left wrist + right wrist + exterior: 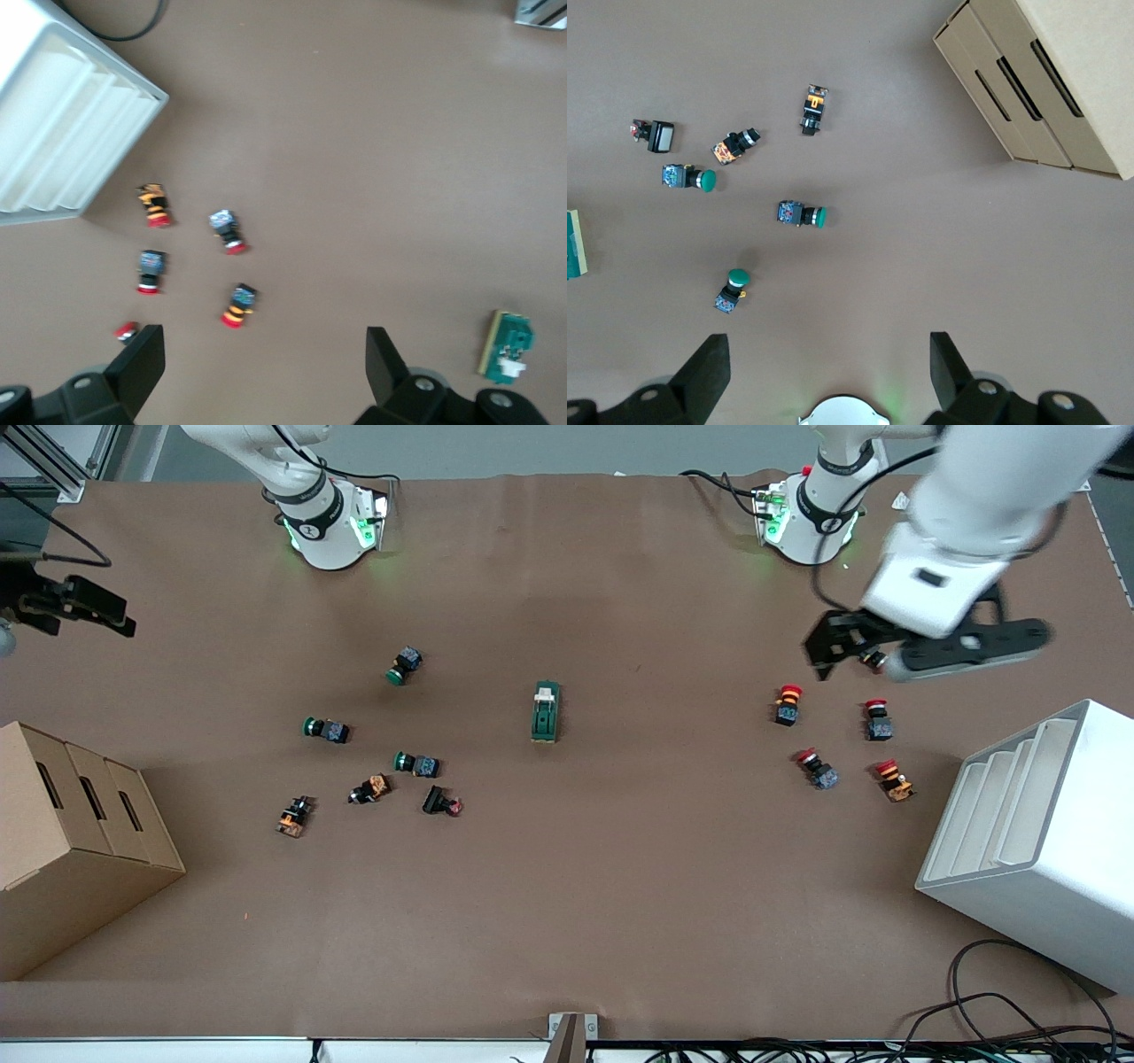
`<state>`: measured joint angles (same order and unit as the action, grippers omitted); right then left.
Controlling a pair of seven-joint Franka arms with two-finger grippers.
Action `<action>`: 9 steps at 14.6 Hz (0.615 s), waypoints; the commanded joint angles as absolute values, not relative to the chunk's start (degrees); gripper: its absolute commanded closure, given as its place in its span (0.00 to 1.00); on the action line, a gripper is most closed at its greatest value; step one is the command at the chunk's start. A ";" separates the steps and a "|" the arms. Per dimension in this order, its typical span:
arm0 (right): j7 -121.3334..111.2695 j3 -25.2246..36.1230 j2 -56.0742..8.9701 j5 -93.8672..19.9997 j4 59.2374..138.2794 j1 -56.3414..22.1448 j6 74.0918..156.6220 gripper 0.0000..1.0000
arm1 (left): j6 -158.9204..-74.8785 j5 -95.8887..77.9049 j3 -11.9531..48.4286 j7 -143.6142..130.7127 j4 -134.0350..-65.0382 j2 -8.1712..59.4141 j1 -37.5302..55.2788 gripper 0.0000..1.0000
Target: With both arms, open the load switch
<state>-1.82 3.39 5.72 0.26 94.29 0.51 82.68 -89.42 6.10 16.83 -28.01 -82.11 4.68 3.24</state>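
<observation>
Lowest in the front view, nearest that camera, stood the white slotted rack [1036,841] at the left arm's end of the table and the cardboard box [71,841] at the right arm's end. Between them, about mid-table on the brown table cover [567,921], lay the load switch [546,712], flat and alone, with its white lever [546,691] at the end pointing toward the robots' bases. Green-capped push-buttons [323,729] were scattered toward the right arm's end, red-capped push-buttons [788,703] toward the left arm's.

Neither arm touched it. In its wrist view the left gripper [266,359], hanging over the red-capped group, had its fingers spread wide with nothing between them; the right gripper [824,367], up over the table near its own base, was likewise wide apart and empty.

Judged from its look, the switch was small, light and rigid, probably hard plastic, so it would likely skid or tip under a one-sided push. A sensible hold seemed to be one gripper pinching the green body across its long sides, well clear of the lever, while the other worked the white piece; how stiffly that lever moved could not be told.
</observation>
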 commanded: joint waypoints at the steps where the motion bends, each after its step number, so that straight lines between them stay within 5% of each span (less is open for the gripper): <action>1: -2.55 2.55 8.44 0.79 97.21 1.84 83.41 0.00 | -87.90 4.22 14.16 -22.09 -85.34 1.41 2.03 0.00; 9: -2.20 2.37 10.02 0.44 96.33 1.85 83.41 0.00 | -86.57 -1.40 7.91 -5.20 -92.71 -5.43 0.71 0.00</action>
<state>-1.82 3.42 8.63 0.26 95.18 0.61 82.70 -86.44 0.16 8.24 -7.66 -87.40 -0.44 1.55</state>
